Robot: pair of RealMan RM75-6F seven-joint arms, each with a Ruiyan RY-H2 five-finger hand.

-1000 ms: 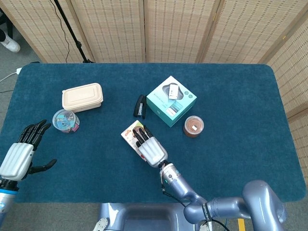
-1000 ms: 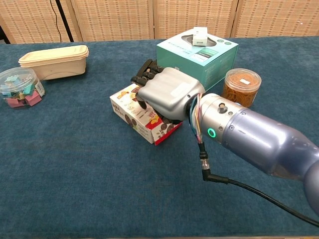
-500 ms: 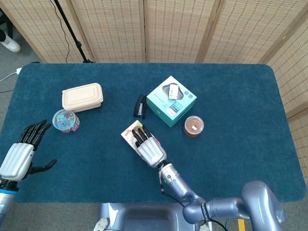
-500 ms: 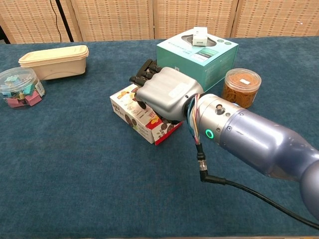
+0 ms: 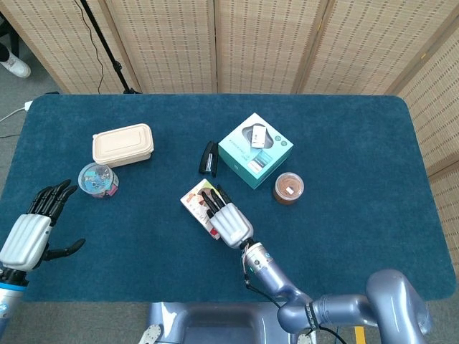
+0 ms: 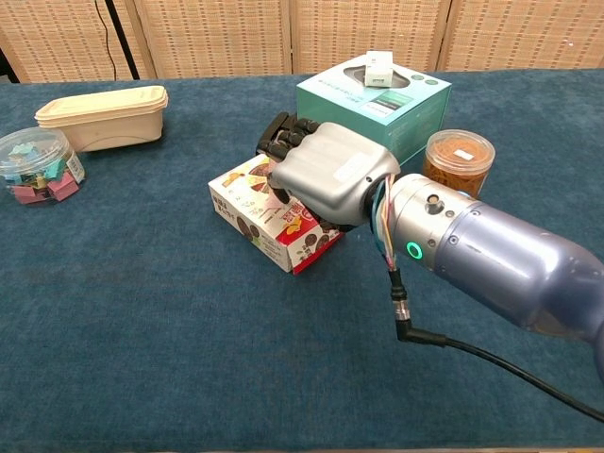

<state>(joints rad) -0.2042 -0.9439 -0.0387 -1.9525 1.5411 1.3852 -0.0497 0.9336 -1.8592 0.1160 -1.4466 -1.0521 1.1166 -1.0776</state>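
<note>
Blue carpet-like cloth covers the table (image 5: 344,143), which stands before woven bamboo screens (image 5: 265,43) on a grey floor. On it the right hand (image 6: 326,175) lies palm-down over the cookie box (image 6: 260,212), fingers laid together along its top. Just beyond sit a teal carton (image 5: 254,150), a black stapler (image 5: 209,158) and a brown-filled jar (image 5: 288,188). At the table's left edge the left hand (image 5: 32,229) hovers spread, holding nothing, near a tub of clips (image 5: 97,178) and a beige lunchbox (image 5: 122,145).
</note>
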